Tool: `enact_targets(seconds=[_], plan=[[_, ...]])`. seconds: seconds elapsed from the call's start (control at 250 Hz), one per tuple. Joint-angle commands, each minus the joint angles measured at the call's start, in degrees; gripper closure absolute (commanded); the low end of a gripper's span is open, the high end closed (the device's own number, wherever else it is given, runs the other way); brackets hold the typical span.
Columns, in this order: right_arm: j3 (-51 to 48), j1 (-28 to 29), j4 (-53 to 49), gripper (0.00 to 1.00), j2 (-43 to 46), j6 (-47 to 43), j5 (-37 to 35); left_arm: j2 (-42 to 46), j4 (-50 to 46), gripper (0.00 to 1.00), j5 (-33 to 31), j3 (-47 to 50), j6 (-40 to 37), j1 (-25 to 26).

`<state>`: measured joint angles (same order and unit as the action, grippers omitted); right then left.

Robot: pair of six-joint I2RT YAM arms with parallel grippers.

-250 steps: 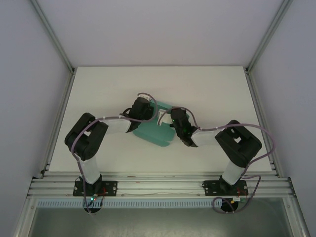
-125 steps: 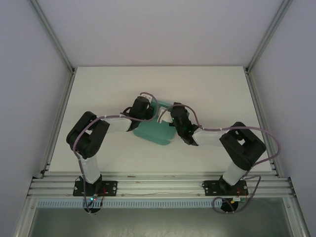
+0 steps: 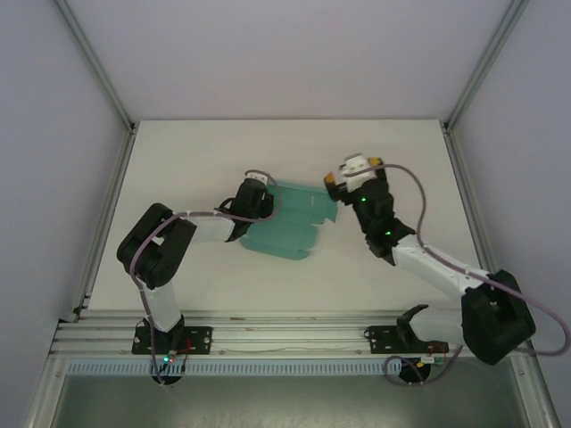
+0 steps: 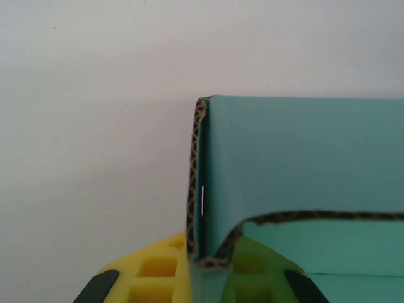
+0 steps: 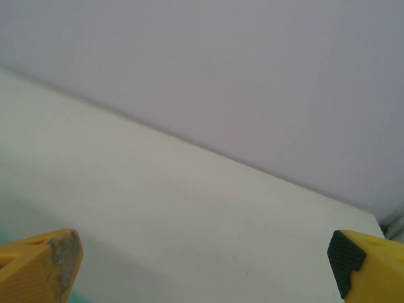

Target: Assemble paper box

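Right jaws sprung apart, pulled off the paper box (image 3: 290,227) — left jaws now clamped on its edge.

Right gripper (image 3: 354,171) opened, lifted off paper box (image 3: 290,230); left gripper (image 3: 265,200) clamped it

A white bench (image 3: 178,160) fills the middle of the top view, closed in by plain pale grey walls (image 3: 285,53) at the top, left and right. Aluminium posts (image 3: 96,62) run along the upper corners. A ribbed metal rail (image 3: 285,332) crosses the lower part, under soft, even light.
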<state>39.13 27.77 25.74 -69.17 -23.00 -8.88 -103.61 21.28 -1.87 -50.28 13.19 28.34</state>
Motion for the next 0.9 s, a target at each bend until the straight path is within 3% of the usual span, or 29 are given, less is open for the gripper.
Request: enact_targets(seconds=[0.0, 0.312, 0.396, 0.528, 0.628, 0.747, 0.859, 0.895], plan=[[3.1, -3.3, -8.5, 0.0, -0.4, 19.6, 2.9, 3.4, 1.2, 1.0, -2.4, 1.1, 3.2, -0.6], [6.6, -4.0, -11.6, 0.01, -7.6, 21.2, 15.5, 4.4, -2.7, 1.0, -2.7, -0.2, 7.2, -0.6], [4.5, -4.8, -10.1, 0.01, -6.0, 20.6, 22.8, 4.6, -3.3, 1.0, 0.9, -0.5, 7.3, -1.3], [6.3, -8.1, -16.9, 0.02, -6.2, 21.4, 39.6, 4.9, -1.3, 1.0, 12.2, 0.0, 9.1, -4.9], [8.8, -9.9, -19.3, 0.11, -9.9, 22.5, 46.2, 5.7, 3.9, 1.0, 18.2, 2.1, 6.4, -5.9], [10.4, -12.5, -14.3, 0.25, -13.9, 25.9, 56.4, 5.1, 5.3, 1.0, 25.3, 1.9, 5.0, -7.0], [12.1, -13.7, -13.4, 0.42, -16.4, 27.2, 62.7, 3.9, 9.1, 1.0, 31.5, 2.4, 7.4, -8.5], [12.5, -13.9, -14.0, 0.52, -16.9, 26.9, 63.7, 3.8, 9.5, 1.0, 32.1, 2.5, 7.7, -8.8]])
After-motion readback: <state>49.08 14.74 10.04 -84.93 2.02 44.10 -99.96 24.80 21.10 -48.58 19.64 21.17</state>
